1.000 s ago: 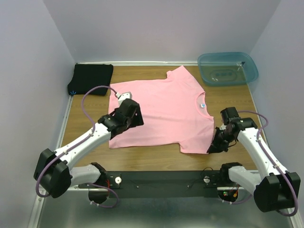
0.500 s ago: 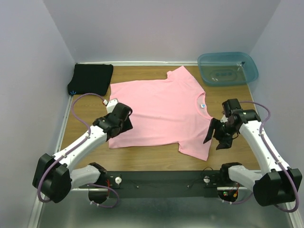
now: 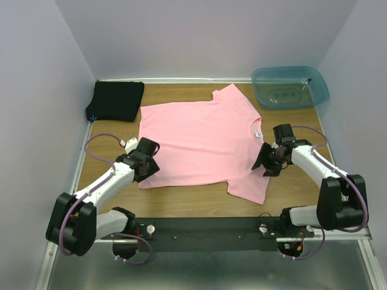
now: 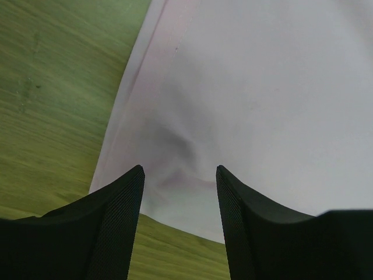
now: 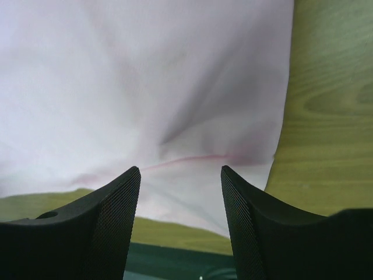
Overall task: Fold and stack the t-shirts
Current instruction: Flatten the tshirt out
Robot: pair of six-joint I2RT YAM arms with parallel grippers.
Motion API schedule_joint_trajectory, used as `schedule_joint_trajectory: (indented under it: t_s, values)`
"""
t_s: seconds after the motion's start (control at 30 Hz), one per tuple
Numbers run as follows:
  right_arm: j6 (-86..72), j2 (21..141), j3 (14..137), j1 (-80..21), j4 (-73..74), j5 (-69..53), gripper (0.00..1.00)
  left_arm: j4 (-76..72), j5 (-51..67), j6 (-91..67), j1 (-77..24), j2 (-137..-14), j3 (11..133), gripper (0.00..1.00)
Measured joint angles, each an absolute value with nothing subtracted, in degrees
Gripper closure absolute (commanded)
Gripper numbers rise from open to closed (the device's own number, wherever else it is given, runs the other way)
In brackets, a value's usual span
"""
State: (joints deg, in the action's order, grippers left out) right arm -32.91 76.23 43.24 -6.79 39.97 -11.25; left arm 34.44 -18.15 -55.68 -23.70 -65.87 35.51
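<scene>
Both arms' jaws shifted, now parted over the pink t-shirt (image 3: 199,139) edges.

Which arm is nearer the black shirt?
Left. Left arm: at the pink shirt's near-left corner, in front of the black shirt. Right arm: at the pink shirt's right edge.

Brown wood-grain tabletop (image 3: 193,204), walled on three sides. Lying directly on it:
- Light pink short-sleeved cloth t-shirt (image 3: 199,139), spread flat across the middle, collar toward the right, small blue neck label (image 3: 257,134) showing.
- Black cloth shirt (image 3: 116,100), folded into a compact rectangle, far left corner, just beside the pink shirt's corner.
- Translucent blue-green plastic bin (image 3: 260,93), rectangular with rounded corners, far right corner.
</scene>
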Motion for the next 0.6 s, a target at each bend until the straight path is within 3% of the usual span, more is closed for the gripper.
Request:
schedule_joint_trajectory:
  t_s: [0.6]
  values:
    - [-36.2, 77.3, 38.2, -1.0, 31.9, -6.7, 0.30, 36.1, -12.9, -65.9, -23.3, -70.1, 34.5, 0.40]
